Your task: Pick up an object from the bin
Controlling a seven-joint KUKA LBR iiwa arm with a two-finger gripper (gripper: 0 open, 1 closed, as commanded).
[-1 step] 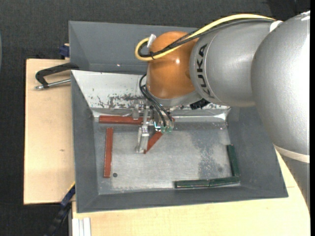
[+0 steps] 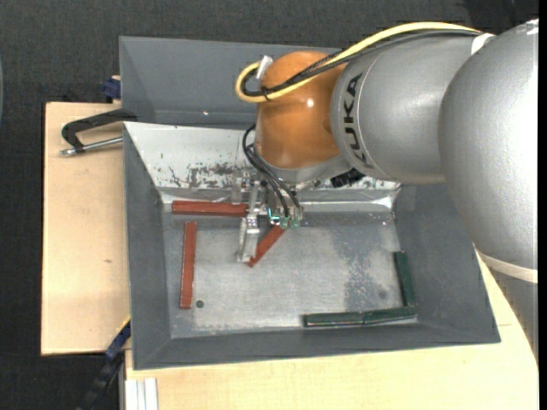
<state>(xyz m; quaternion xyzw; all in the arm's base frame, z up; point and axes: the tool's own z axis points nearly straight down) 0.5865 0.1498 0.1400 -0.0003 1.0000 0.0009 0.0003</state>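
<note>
Here the grey arm (image 2: pixel 427 101) is stretching in from the right across the back of the bin (image 2: pixel 444 254), its orange wrist cover (image 2: pixel 295 114) hanging over the rear wall and a yellow cable (image 2: pixel 385 37) looping over the top of it. The gripper (image 2: pixel 255 244) is pointing down onto the bin floor a little left of centre, close to the back wall. It is sitting right against a short red-brown stick (image 2: pixel 272 241), which is lying tilted, its upper end toward the right and its lower end toward the left by the gripper's tip. Whether the claw is parted or closed, and whether it is actually clamping that stick, I cannot tell, since the wrist is covering the view of it. A long red-brown stick (image 2: pixel 205 207) is lying flat along the foot of the back wall, its right end running in under the gripper. Another red-brown stick (image 2: pixel 187 265) is lying lengthwise near the left wall, well apart from the gripper. Over on the right side a dark green stick (image 2: pixel 403 278) is resting along the wall, and two more dark green sticks are lying end to end along the front wall, the nearer of them nearly meeting the first at the front right corner
</note>
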